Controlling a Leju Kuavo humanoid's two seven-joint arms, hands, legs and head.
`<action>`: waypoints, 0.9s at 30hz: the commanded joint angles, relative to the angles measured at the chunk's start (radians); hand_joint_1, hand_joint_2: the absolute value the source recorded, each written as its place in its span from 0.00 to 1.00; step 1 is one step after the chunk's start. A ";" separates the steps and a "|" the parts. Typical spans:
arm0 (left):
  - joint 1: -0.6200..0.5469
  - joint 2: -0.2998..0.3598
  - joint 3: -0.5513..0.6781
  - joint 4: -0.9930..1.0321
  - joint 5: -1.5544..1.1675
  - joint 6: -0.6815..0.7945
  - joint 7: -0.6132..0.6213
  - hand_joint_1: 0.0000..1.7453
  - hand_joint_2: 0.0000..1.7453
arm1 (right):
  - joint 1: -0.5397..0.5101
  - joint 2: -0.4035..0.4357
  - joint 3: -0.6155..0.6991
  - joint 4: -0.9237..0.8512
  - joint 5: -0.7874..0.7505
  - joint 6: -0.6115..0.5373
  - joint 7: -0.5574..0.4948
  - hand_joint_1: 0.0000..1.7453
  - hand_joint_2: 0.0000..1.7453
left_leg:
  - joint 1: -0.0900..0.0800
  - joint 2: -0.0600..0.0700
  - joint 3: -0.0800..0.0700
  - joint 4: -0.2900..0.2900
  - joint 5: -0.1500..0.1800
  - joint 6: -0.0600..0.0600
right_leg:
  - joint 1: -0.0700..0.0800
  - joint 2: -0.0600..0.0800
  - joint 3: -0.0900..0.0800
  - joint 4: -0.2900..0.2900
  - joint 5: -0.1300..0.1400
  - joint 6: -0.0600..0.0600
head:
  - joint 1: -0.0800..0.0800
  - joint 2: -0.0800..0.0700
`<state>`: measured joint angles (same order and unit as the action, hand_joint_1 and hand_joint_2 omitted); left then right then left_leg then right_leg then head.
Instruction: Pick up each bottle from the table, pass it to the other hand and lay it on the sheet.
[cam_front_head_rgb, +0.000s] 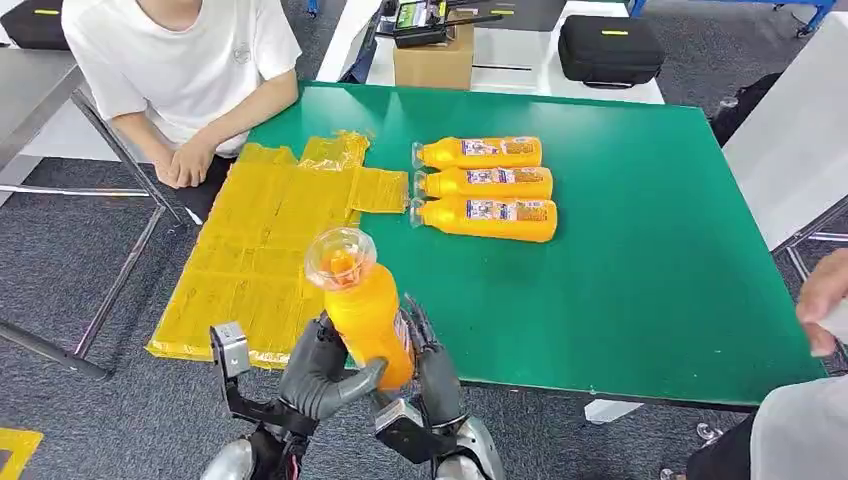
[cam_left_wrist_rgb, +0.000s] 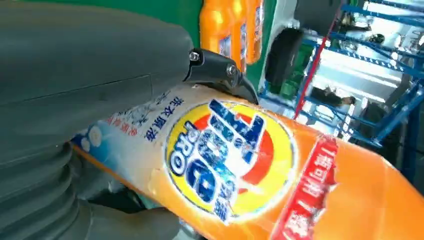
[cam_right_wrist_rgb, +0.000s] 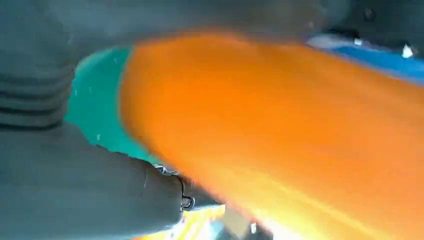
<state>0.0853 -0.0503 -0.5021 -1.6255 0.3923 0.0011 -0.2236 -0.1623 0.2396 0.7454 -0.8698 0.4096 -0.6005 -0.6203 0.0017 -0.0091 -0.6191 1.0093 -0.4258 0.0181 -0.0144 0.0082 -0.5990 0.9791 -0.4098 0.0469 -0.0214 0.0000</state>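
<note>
I hold an orange bottle upright at the lower centre of the frame, above the near table edge, my left hand and right hand both clamped around its body. Three more bottles lie side by side on the green table, right of the yellow sheet.

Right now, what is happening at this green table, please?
The robot holds one orange plastic bottle with a clear cap upright between its left hand and right hand, near the front edge of the green table, apparently mid-handover. Three more orange bottles lie side by side on the table. The yellow sheet carries no bottle yet. A seated person in a white shirt watches.
</note>
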 joint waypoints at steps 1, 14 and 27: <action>-0.167 0.017 0.075 0.149 -0.228 0.151 -0.004 1.00 1.00 | 0.014 -0.012 -0.102 0.063 -0.032 -0.041 -0.006 0.00 0.00 | 0.001 -0.003 0.006 -0.002 0.000 -0.002 | 0.001 -0.005 0.007 -0.002 -0.002 -0.003 | 0.000 0.000; -0.187 0.040 0.134 0.140 -0.334 0.136 0.013 1.00 1.00 | 0.067 -0.037 -0.264 -0.020 -0.063 -0.091 0.011 0.00 0.00 | 0.000 -0.002 0.005 -0.001 -0.001 -0.001 | 0.000 -0.003 0.006 -0.001 -0.002 -0.002 | 0.000 0.000; -0.427 0.044 0.109 0.520 -1.181 0.290 0.171 1.00 1.00 | 0.080 -0.032 -0.220 -0.109 -0.022 0.067 -0.007 0.00 0.00 | 0.000 -0.003 0.002 -0.001 0.001 -0.001 | 0.000 -0.003 0.002 0.000 0.000 -0.001 | 0.000 0.000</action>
<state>-0.1398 -0.0153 -0.3922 -1.4570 -0.5692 0.3411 -0.1390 -0.0798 0.2266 0.5093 -0.9220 0.3777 -0.6200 -0.6207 0.0018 -0.0090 -0.6190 1.0093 -0.4251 0.0179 -0.0143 0.0082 -0.5993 0.9792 -0.4094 0.0468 -0.0217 0.0000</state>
